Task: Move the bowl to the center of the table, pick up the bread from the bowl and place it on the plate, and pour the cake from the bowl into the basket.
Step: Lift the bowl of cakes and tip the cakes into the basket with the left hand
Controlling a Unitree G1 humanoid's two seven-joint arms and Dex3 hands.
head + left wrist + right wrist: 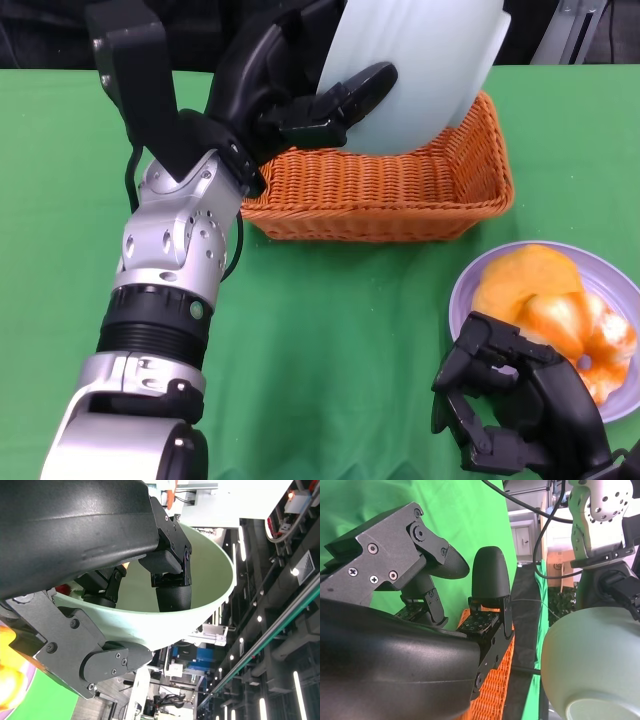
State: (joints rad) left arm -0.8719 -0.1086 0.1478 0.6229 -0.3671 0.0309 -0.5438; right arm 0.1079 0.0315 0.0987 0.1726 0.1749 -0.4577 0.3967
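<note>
The green cloth-covered table [330,330] spreads out below me, and I place everything else against the woven orange wicker basket [400,195] at its far middle. The pale mint-green round bowl [415,65] is in the air directly above the basket, tipped steeply so its underside faces me in the head view, its lower edge dipping toward the basket's inside. My left hand [300,95] grasps that bowl by its rim above the basket: the left wrist view shows fingers [170,575] hooked inside the bowl wall and another black part pressed against the outside, so the rim is clamped between them. My silver left forearm [165,300] rises from the table's near-left edge up to that grip. I cannot see into the basket well enough to tell what lies in it.

To the near right of the basket, well apart from it, sits the lilac round plate [470,285], and the orange-yellow piece of bread [540,295] rests on it. My right hand [510,405] is low at the plate's near edge, fingers curled inward with nothing in them, just beside the bread but not gripping it.
</note>
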